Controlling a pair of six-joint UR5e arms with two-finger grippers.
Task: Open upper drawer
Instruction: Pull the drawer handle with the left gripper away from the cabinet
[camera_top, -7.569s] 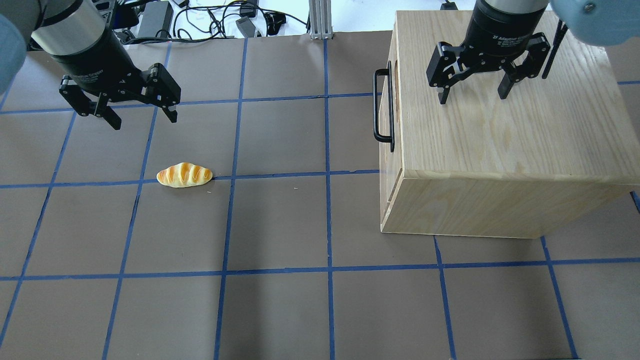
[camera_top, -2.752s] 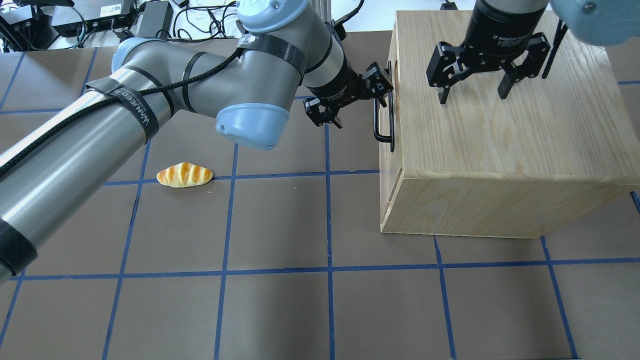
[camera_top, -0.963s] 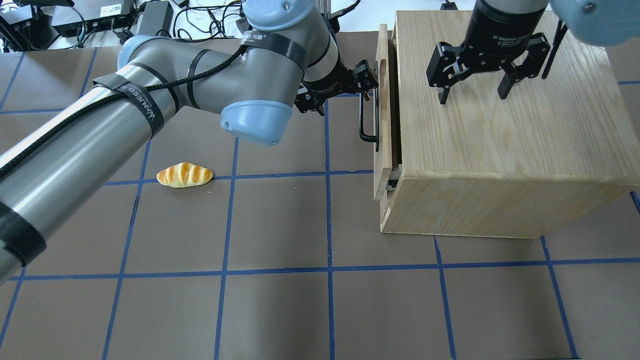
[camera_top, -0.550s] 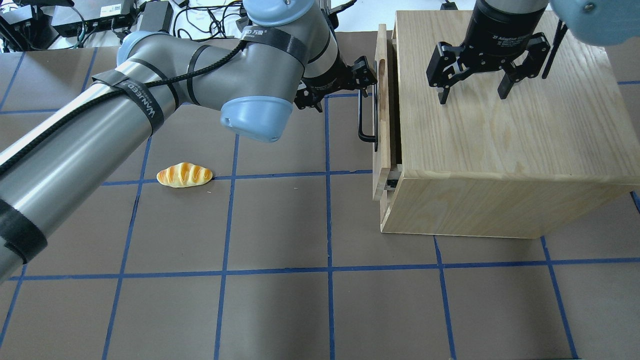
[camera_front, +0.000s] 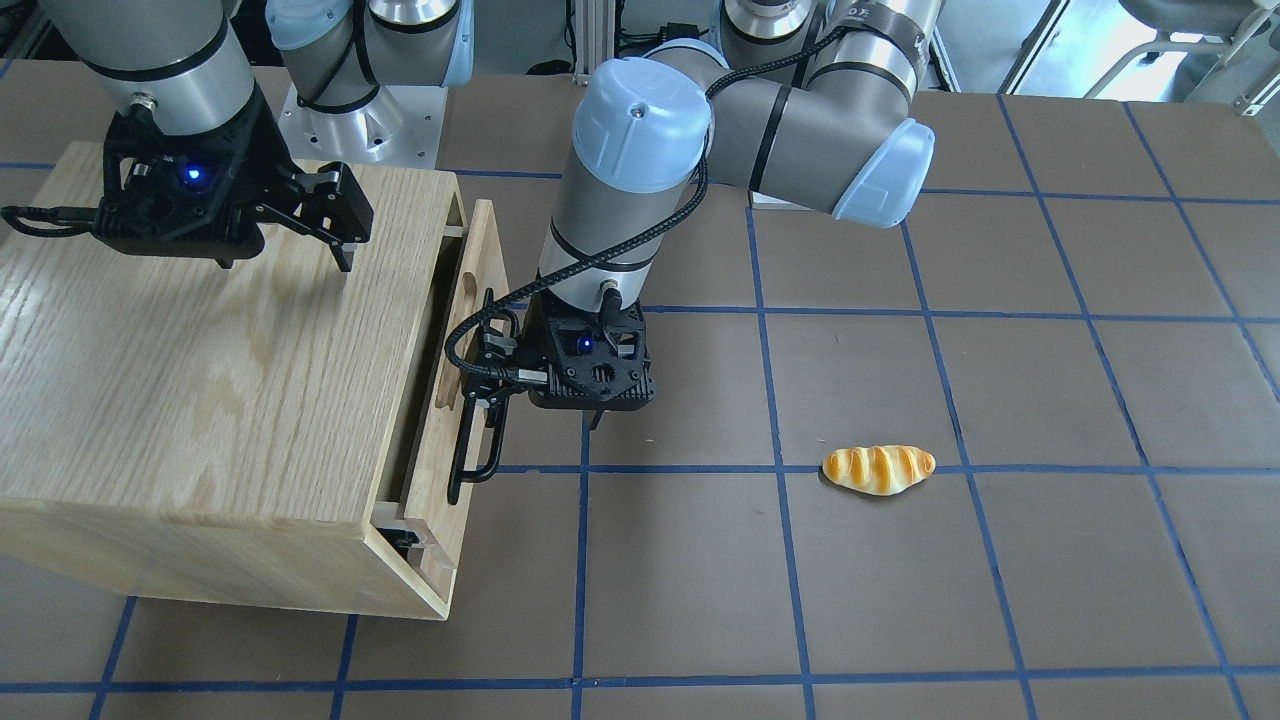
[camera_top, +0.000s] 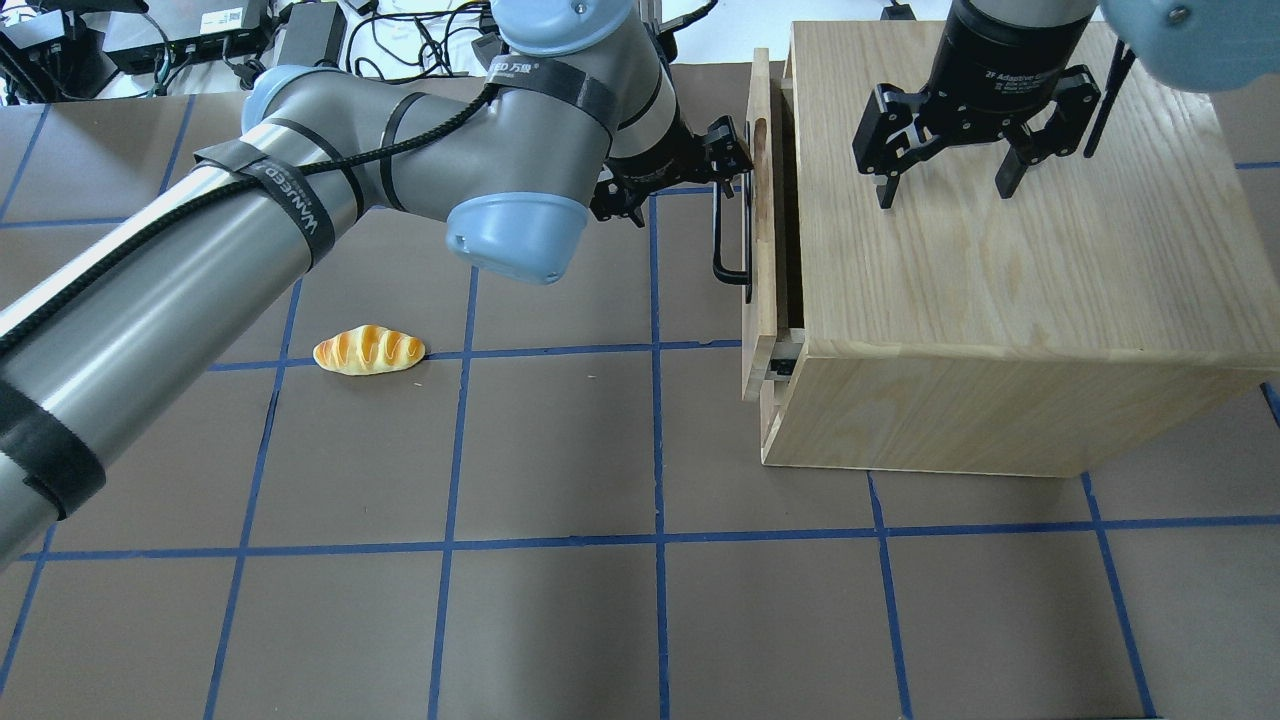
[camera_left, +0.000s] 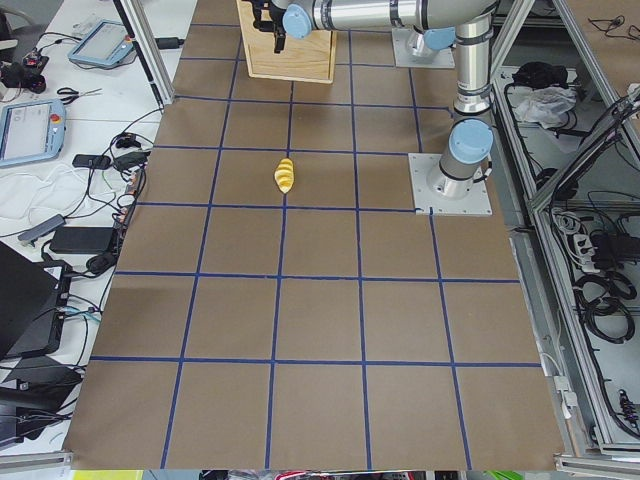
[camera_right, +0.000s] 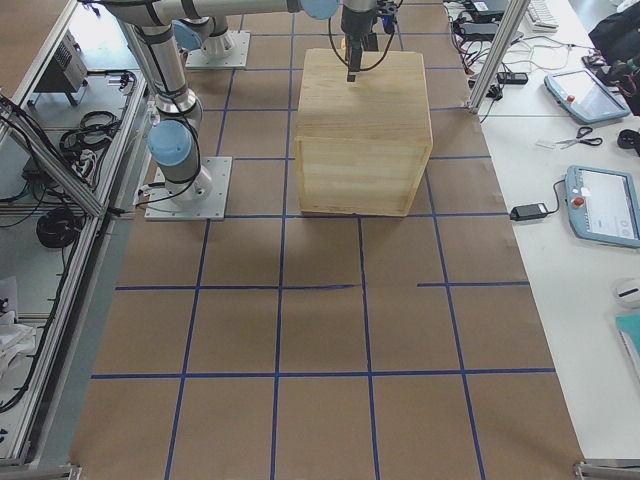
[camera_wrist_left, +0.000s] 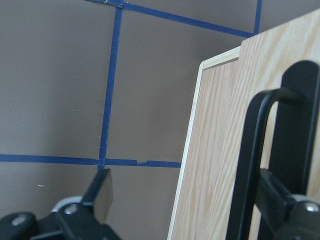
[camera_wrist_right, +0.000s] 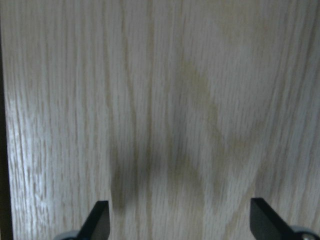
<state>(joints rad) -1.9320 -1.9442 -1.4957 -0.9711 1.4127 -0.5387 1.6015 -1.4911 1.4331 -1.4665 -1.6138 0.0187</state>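
The upper drawer (camera_top: 762, 230) is pulled a short way out of the oak cabinet (camera_top: 1000, 280), with a dark gap behind its front panel (camera_front: 470, 330). Its black bar handle (camera_top: 722, 235) faces the table's middle. My left gripper (camera_top: 700, 185) is open at the handle's far end. In the left wrist view the bar (camera_wrist_left: 252, 165) stands between the spread fingers (camera_wrist_left: 102, 192), close to the right-hand one. My right gripper (camera_top: 945, 195) is open and empty, hovering over the cabinet top (camera_wrist_right: 165, 100).
A toy bread loaf (camera_top: 369, 350) lies on the brown mat to the left of the cabinet; it also shows in the front-facing view (camera_front: 878, 469). A lower drawer front sits shut beneath the upper one. Cables and power bricks lie beyond the table's far edge.
My left arm swung in from the far left, set its open fingers around the handle and drew the drawer out leftward; in the last second it slid a little further. The right gripper has not moved.
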